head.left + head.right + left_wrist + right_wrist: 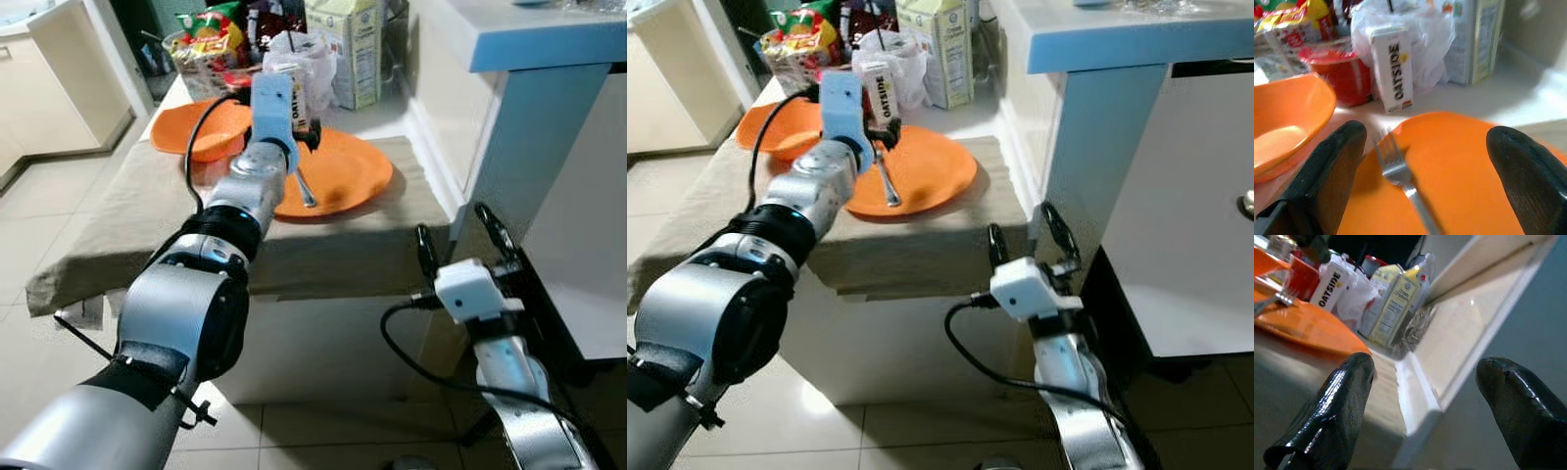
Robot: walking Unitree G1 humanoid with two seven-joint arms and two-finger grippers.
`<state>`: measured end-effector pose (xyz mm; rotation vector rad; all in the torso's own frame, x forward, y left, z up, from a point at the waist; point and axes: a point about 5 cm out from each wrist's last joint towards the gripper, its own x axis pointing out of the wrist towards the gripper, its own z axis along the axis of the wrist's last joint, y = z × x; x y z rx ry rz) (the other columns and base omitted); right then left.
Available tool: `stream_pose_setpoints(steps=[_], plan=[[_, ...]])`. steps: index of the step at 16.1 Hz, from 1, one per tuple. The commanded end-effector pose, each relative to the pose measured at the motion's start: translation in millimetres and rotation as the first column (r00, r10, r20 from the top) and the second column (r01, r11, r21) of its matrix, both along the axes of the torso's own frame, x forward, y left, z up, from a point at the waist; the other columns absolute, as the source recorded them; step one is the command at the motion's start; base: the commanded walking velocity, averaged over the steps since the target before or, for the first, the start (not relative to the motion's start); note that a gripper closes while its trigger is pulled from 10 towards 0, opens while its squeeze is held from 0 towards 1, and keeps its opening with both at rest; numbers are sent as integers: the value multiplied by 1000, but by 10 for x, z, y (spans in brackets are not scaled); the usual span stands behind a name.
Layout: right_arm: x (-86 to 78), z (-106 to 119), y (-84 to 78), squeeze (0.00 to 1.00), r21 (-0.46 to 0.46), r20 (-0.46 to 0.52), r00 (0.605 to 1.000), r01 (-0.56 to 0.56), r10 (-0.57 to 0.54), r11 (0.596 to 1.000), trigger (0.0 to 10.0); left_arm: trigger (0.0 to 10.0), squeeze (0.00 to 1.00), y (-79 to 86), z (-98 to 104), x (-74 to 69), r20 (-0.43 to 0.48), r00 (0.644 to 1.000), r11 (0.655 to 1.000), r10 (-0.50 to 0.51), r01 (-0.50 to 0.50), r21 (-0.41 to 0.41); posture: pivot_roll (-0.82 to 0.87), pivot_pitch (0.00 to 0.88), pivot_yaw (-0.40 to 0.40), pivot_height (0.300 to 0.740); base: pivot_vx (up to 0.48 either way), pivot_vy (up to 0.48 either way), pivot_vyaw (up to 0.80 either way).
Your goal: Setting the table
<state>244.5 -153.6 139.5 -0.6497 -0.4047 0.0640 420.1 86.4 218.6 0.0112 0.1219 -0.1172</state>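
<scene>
Table point(118, 211) | left tool point(1425, 171) spread, covering plate point(343, 171) edge | fork point(1400, 181) handle cropped

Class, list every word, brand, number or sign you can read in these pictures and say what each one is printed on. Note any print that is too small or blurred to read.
"OATSIDE": runs lengthwise on the small white carton behind the orange plate.
Tall yellow-and-white carton: a panel of small print on its side, too small to read.
Red and yellow snack packet: printing blurred, unreadable.
Red cup: no readable text.
</scene>
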Motion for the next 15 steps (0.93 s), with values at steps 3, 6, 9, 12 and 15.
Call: stream_pose_setpoints(steps=[3,6,9,12,15], plan=[[-9,-15,91,0,6,-9,1000,-20,21,1000,10000,10000,0,145,-163,-13,-77,994,997,81,-80,23,-230,45,170,735,0,0,0],[-33,-20,104,0,18,-15,1000,-11,11,1000,10000,10000,0,105,-217,-29,-107,991,996,84,-84,3,-235,67,178,735,0,0,0],[-71,-27,123,0,19,-20,1000,-14,14,1000,10000,10000,0,4,-227,-43,-113,992,998,61,-64,-22,-245,81,183,735,0,0,0],[-137,51,82,0,23,8,1000,-3,3,1000,10000,10000,0,-138,-225,-63,-116,993,999,30,-35,-41,-263,92,189,735,0,0,0],[-270,30,-70,0,5,-16,998,55,-55,998,10000,10000,0,-166,-249,-73,-122,992,999,25,-30,-34,-289,104,199,735,0,0,0]])
